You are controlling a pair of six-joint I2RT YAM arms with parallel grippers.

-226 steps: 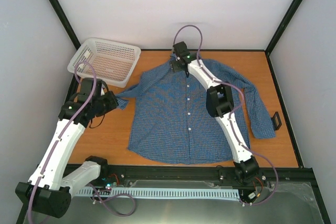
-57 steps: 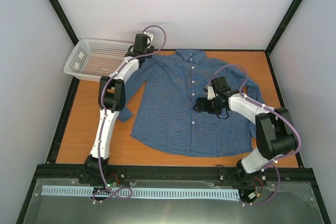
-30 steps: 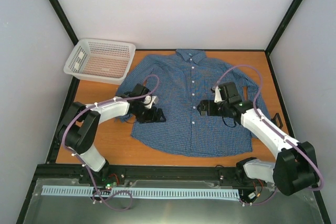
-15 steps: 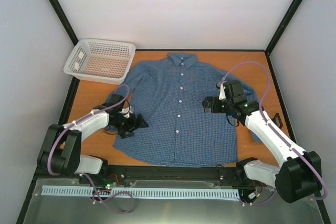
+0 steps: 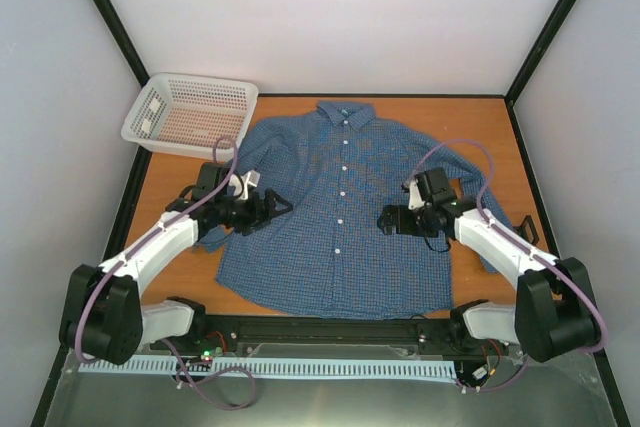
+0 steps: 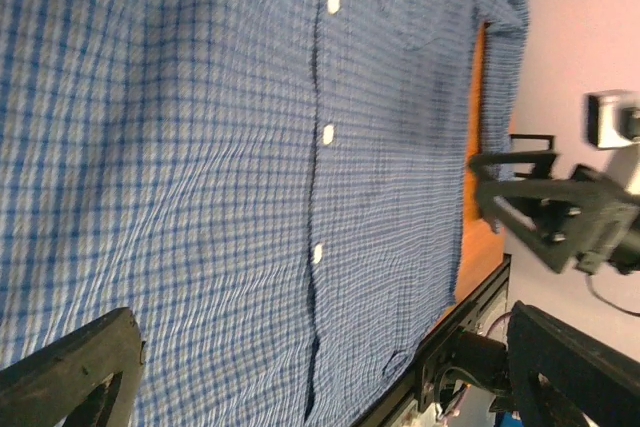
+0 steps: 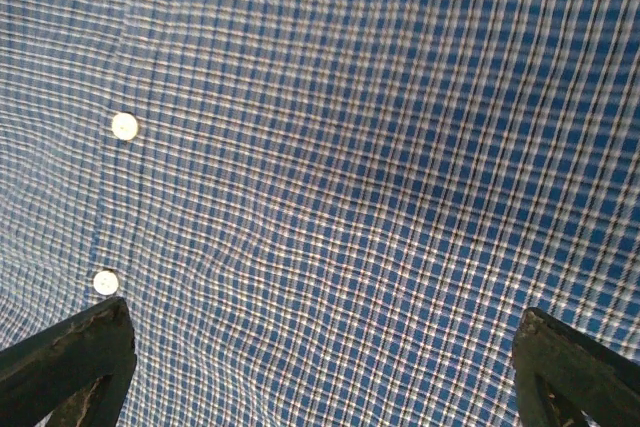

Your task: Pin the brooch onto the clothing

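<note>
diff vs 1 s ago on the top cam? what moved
The shirt slid toward the robot's left, and the left gripper, over its left half, shifted left too. The right gripper barely moved and hovers over the right half. Both are open, gripping nothing. The basket stayed put.

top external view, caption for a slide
Open left claw and open right claw over the blue checked shirt spread on the table, white basket beside it.

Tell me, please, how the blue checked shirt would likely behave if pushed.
The blue fine-checked shirt is probably floppy: its cloth ripples in the wrist views. Pushed, it would likely bunch or slide on the smooth wooden table.
</note>
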